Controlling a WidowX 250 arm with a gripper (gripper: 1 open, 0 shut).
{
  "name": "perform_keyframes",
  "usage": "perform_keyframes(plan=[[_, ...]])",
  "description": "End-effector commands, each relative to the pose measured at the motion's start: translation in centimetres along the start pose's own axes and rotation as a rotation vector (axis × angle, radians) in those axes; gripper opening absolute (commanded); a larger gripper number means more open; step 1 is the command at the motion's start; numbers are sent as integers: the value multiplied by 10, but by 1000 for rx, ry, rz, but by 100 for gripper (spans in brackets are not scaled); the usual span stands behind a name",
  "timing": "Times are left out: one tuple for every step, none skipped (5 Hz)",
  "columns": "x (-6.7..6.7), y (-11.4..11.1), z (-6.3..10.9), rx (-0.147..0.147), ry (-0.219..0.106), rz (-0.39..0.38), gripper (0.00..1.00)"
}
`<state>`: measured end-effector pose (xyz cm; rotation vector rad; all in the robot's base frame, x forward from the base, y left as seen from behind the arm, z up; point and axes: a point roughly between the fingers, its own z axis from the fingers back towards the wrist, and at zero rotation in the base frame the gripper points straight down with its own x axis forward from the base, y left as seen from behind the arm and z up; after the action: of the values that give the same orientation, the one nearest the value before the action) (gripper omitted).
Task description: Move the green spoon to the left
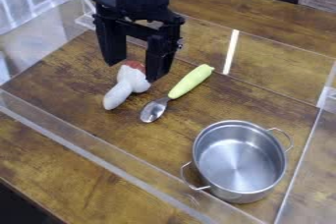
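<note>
The green spoon [180, 91] lies flat on the wooden table, its yellow-green handle pointing up-right and its silver bowl at the lower left end. My black gripper [132, 66] hangs just left of the spoon's handle, pointing down, its two fingers spread wide and nothing between them. Directly under the gripper lies a white mushroom toy [122, 90] with a red cap, partly hidden by the fingers. The spoon is not touched by either finger.
A steel pot [241, 158] with two handles stands at the lower right. Clear acrylic walls [79, 135] fence the table along the front, left and right sides. Bare wood lies left of the mushroom toy.
</note>
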<state>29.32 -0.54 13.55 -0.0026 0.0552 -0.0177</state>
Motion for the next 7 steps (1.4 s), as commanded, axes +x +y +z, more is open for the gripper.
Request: perform_keyframes(plan=[[12,2,-11,-5,9,-7,100],[35,3,-25,-12,4,-37,100],[51,1,-39,-26,5,-61,100],[62,3,-52,-36,2,-71,100],[72,6,-58,-39,-1,-74,100],[76,10,-67,-44,5,-66,100],[79,13,-75,-50,11,-61,100]])
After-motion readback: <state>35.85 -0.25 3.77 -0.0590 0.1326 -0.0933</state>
